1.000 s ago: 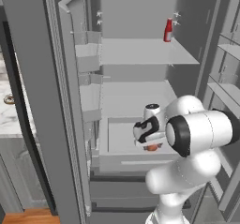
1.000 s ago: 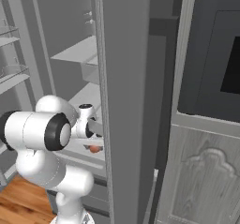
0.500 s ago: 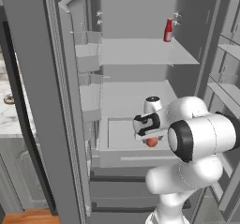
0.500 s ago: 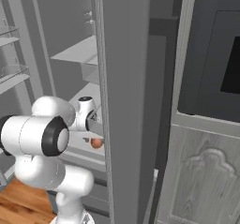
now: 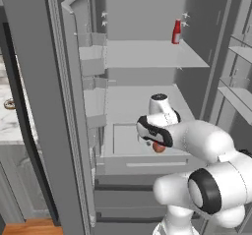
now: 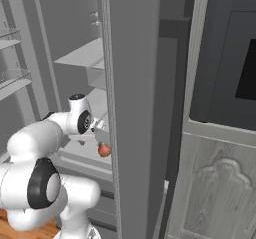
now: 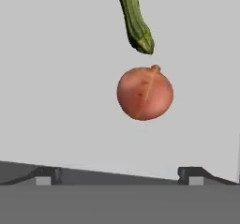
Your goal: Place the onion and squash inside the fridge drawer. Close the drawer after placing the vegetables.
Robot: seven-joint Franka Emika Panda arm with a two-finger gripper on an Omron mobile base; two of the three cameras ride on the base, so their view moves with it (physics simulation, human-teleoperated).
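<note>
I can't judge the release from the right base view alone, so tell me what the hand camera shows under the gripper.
Observer: The onion lies free on the light drawer floor, well apart from both finger tips.
Operator: Report the squash.
Observer: The squash lies just beyond the onion, its tip close to the onion's top.
Operator: Confirm the drawer's state from the left base view.
Observer: The fridge drawer is pulled out, with the gripper above it, jaws wide open.
</note>
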